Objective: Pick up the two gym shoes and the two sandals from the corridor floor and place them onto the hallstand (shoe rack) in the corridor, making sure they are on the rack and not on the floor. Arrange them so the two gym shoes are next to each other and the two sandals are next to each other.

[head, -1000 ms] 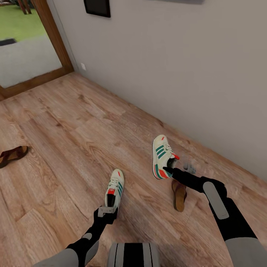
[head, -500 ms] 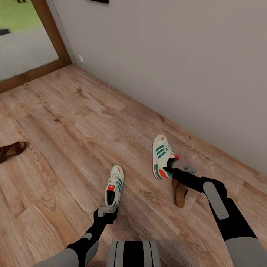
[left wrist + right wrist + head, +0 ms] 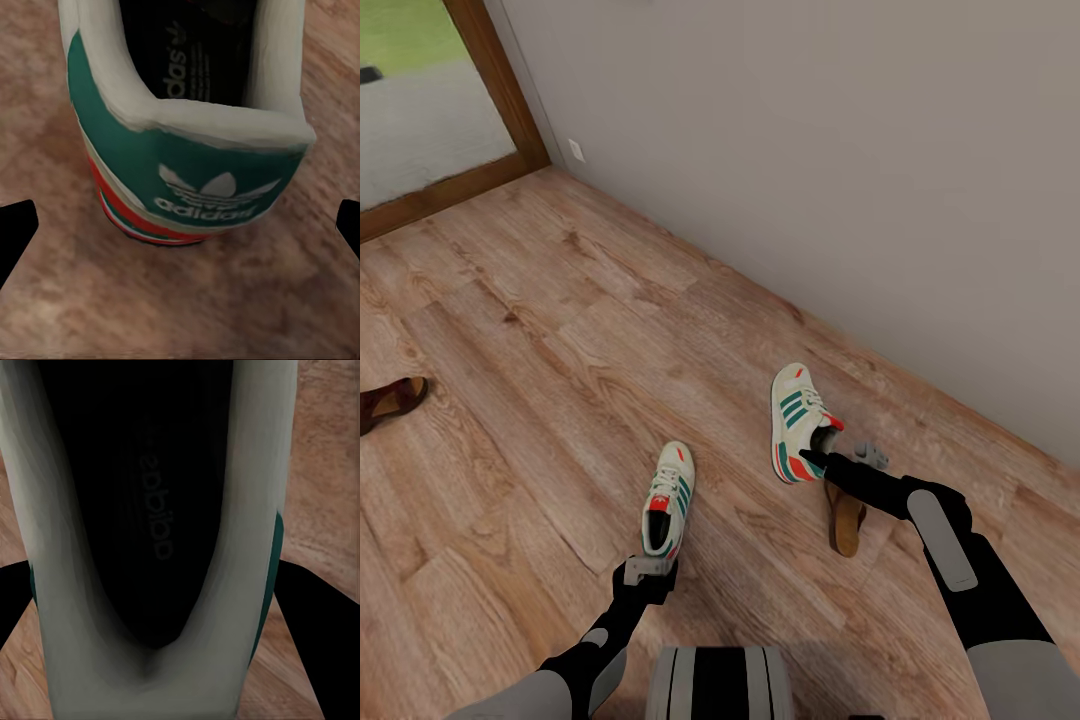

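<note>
Right tool (image 3: 822,447) hides sneaker's (image 3: 797,421) heel

One gym shoe and two sandals on the corridor floor

We see the left gym shoe (image 3: 669,497) standing upright on the corridor floor (image 3: 540,330), cream-white with green stripes and a red tongue patch, its toe pointing away from us; its green heel with the white logo is shown close (image 3: 195,180). The right gym shoe (image 3: 798,422) is held up in our right gripper, tilted on its side, showing the green-and-red sole. One brown sandal (image 3: 846,520) lies just beside it, tan insole up. The other sandal (image 3: 390,400) lies well apart, at the left edge.
</note>
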